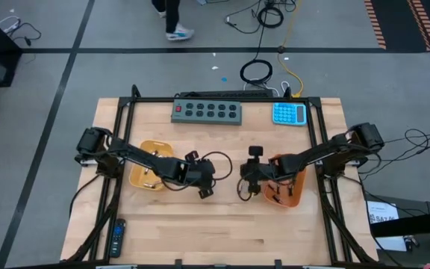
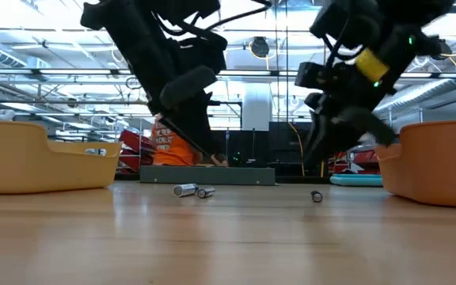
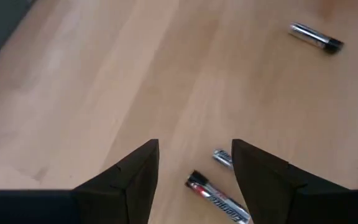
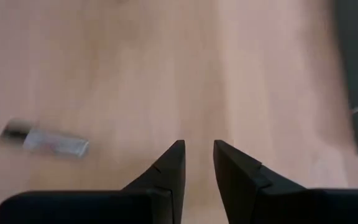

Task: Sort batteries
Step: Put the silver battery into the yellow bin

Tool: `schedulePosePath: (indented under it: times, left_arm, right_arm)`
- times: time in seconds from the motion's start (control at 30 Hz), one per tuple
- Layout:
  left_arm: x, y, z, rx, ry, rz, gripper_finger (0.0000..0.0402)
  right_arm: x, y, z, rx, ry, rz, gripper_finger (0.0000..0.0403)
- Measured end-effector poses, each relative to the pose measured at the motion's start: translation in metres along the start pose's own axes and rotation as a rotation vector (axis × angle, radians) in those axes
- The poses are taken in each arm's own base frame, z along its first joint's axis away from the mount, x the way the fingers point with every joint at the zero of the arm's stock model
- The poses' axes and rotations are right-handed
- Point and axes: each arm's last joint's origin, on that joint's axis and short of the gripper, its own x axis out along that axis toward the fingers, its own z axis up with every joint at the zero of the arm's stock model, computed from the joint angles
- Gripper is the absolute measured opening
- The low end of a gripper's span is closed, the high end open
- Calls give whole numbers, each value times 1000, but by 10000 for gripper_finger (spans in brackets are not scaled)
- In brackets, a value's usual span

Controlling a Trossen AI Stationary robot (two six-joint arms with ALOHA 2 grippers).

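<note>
Three loose batteries lie on the wooden table between my arms. In the left wrist view, two silvery batteries [image 3: 219, 196] [image 3: 222, 157] lie on their sides under my open left gripper [image 3: 195, 146], one partly behind a finger. A third battery [image 3: 316, 36] lies farther off. The low view shows the pair [image 2: 184, 190] [image 2: 206, 191] and a single battery [image 2: 316, 196]. My right gripper [image 4: 199, 144] hovers over bare wood, narrowly open and empty, with a silvery battery [image 4: 45, 142] off to one side. The left yellow tray [image 1: 142, 153] and the right orange tray [image 1: 298, 196] flank the arms.
A grey switch box [image 1: 207, 112] and a blue calculator [image 1: 289, 113] sit by the table's far edge. A black remote control [image 1: 117, 237] lies at the near left corner. Bare wood stretches along the near edge. A person's legs [image 1: 172, 19] show on the floor beyond.
</note>
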Motion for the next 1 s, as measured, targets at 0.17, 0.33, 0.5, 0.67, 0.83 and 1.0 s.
schedulePosePath:
  times: [0.17, 0.33, 0.5, 0.67, 0.83, 1.0]
  left_arm:
    - [-2, -13, -6, 61, -59, -42, 209]
    - [0, -20, -17, 115, -121, -50, 209]
    - [1, -21, -28, 153, -111, -54, 209]
    - [-8, -10, -38, 123, -103, -53, 209]
    - [-25, -1, -42, 91, -149, -36, 209]
    - [-39, 5, -44, 78, -194, -19, 209]
  right_arm:
    - [-23, -1, 24, -148, 72, 259, 112]
    - [-20, 3, 34, -266, 147, 320, 164]
    - [-7, 13, 44, -381, 229, 447, 178]
    - [-6, 18, 60, -470, 409, 494, 163]
    - [5, 36, 54, -561, 534, 540, 161]
    - [17, 43, 44, -581, 639, 562, 160]
